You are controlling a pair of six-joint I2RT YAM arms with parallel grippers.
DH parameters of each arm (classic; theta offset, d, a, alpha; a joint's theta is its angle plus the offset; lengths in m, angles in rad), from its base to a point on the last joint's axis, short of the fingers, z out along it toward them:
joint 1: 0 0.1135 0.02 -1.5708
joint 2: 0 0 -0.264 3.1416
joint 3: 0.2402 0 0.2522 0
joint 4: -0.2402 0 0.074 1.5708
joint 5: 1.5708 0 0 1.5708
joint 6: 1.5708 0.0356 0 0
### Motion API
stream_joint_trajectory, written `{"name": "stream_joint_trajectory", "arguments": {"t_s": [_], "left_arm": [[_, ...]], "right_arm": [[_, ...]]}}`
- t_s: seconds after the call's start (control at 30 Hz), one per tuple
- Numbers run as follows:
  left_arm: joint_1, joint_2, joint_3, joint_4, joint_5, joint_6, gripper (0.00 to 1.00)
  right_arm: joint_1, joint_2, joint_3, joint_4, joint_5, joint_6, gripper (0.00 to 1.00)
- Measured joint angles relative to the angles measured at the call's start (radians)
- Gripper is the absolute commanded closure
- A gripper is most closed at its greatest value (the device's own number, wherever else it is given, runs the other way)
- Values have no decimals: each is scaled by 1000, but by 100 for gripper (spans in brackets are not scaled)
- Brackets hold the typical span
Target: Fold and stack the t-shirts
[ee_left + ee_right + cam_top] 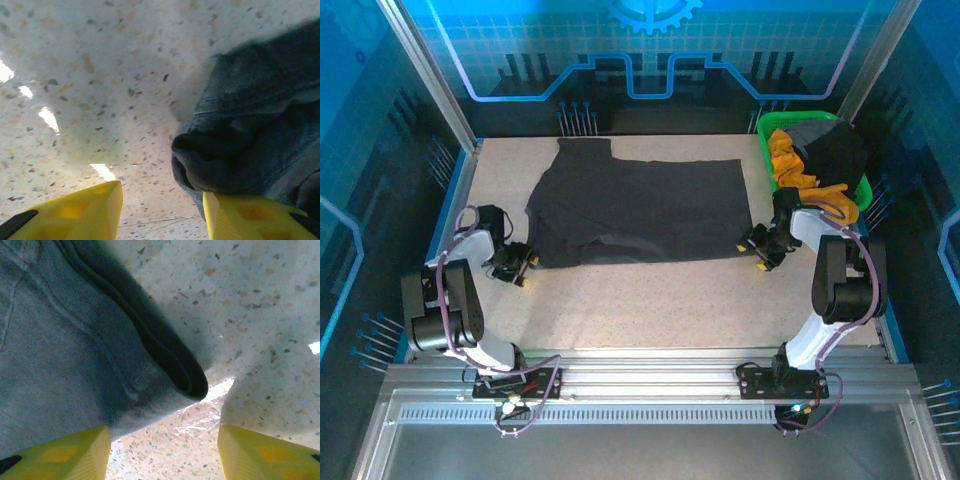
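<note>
A large dark charcoal t-shirt (pixel 640 205) lies spread flat across the middle of the table. My left gripper (pixel 520 265) sits low at its near-left corner. In the left wrist view this gripper (pixel 162 215) is open, bare table between the yellow fingers (pixel 75 215), and a rolled corner of the shirt (pixel 250 125) rests against the right finger. My right gripper (pixel 760 250) is at the shirt's near-right corner. It (pixel 165 455) stands open too, the shirt's folded hem (pixel 190 375) just ahead of the gap and the cloth (pixel 65 340) reaching to the left finger.
A bright green basket (pixel 863 190) stands at the back right. It holds a mustard-yellow shirt (pixel 785 160) and a black shirt (pixel 835 150). Speckled tabletop (pixel 650 300) stretches between the shirt and the arm bases. Metal frame rails border the table's sides.
</note>
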State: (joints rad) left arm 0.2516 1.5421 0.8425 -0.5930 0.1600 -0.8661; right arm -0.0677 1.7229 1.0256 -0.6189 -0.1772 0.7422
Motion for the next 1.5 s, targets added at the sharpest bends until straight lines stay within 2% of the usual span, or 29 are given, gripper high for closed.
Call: {"name": "stream_joint_trajectory", "arguments": {"t_s": [0.23,0.33,0.43,0.53,0.63,0.83,1.07,1.27,1.5], "left_arm": [[0,4,1,73,11,3,59],[0,17,7,92,14,6,64],[0,44,29,105,13,15,77],[0,65,51,106,-4,37,97],[2,66,68,99,-30,65,100],[2,24,84,53,-96,99,100],[3,-92,84,-26,-120,132,100],[3,-153,63,-112,-174,137,100],[4,-242,-74,-197,-250,133,100]], "right_arm": [[0,38,20,22,1,1,54],[-1,61,39,8,9,0,60],[-1,88,70,-32,24,-4,77],[-6,106,96,-77,46,-2,90],[-3,112,111,-45,55,-3,100],[2,84,106,-26,105,5,100],[12,-34,78,-54,143,11,100],[29,-156,-14,-107,167,42,100],[51,-293,-210,-167,182,89,100]]}}
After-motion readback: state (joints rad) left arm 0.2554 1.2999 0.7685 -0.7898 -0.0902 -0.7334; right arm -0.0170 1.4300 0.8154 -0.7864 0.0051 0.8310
